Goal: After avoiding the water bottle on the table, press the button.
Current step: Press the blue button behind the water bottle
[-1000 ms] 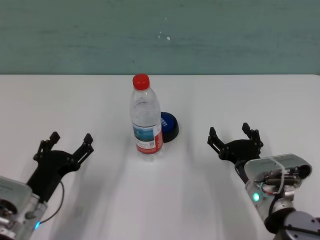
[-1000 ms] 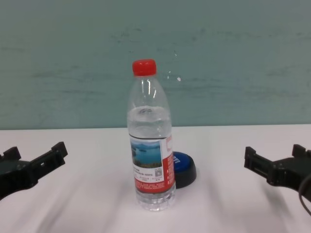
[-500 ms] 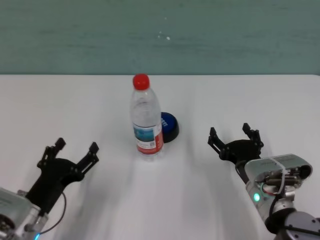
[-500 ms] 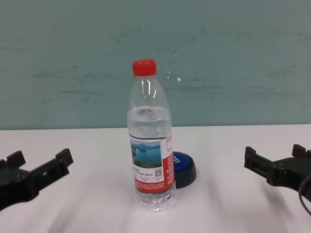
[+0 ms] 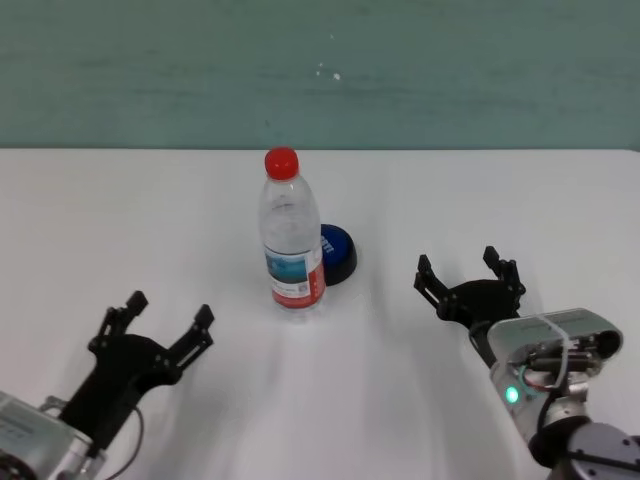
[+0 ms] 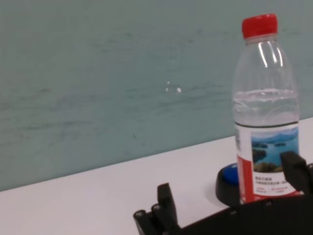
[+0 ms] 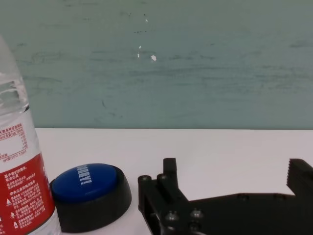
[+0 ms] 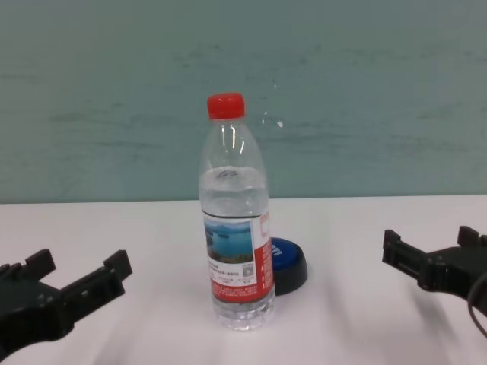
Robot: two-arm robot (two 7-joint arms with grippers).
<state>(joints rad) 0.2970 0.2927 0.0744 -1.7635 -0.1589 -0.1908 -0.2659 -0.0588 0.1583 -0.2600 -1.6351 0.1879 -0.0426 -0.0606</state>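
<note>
Water bottle (image 5: pixel 291 240) upright near the middle of the table (image 5: pixel 480 200), with the blue button (image 5: pixel 337 253) touching or just behind it on the far right side. Left gripper (image 5: pixel 166 319), fingers spread and empty, has shifted from the near-left corner region toward the bottle since the earlier frames. Right gripper (image 5: pixel 468 274), likewise spread and empty, remains unmoved toward the near-right edge.

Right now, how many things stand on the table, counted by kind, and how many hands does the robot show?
Water bottle: 1
Button: 1
Open hands: 2, left hand and right hand
Total: 4, over the white table
</note>
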